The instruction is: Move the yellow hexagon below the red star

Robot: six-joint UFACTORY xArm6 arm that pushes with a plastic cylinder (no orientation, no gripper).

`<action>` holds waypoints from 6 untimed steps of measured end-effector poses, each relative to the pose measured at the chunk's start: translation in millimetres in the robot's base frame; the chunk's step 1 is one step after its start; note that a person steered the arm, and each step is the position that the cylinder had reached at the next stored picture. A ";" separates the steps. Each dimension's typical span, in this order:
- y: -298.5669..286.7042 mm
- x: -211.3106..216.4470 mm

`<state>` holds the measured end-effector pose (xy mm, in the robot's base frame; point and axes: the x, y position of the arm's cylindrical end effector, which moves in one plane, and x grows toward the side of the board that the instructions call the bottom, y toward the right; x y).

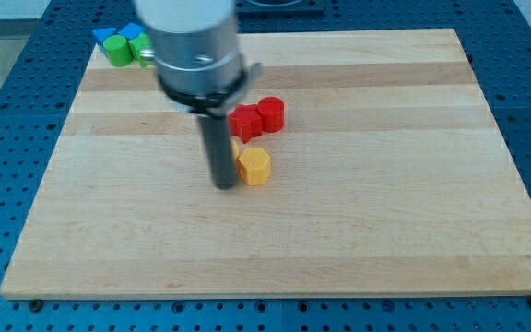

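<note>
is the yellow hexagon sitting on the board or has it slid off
On the board. The yellow hexagon lies flat on the wooden board, just below the red star, with my tip at its left.

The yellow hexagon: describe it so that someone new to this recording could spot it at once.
Start at the wooden board and find the dark rod near its middle. My tip sits just to the view's left of the yellow hexagon. The red star and a red cylinder lie just above it toward the view's top; it is the only fully visible yellow block there.
</note>
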<state>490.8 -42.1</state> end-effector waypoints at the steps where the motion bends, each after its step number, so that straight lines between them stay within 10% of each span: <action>1: 71.4 8.5; 3: 101.1 -0.1; 6: -54.2 -17.8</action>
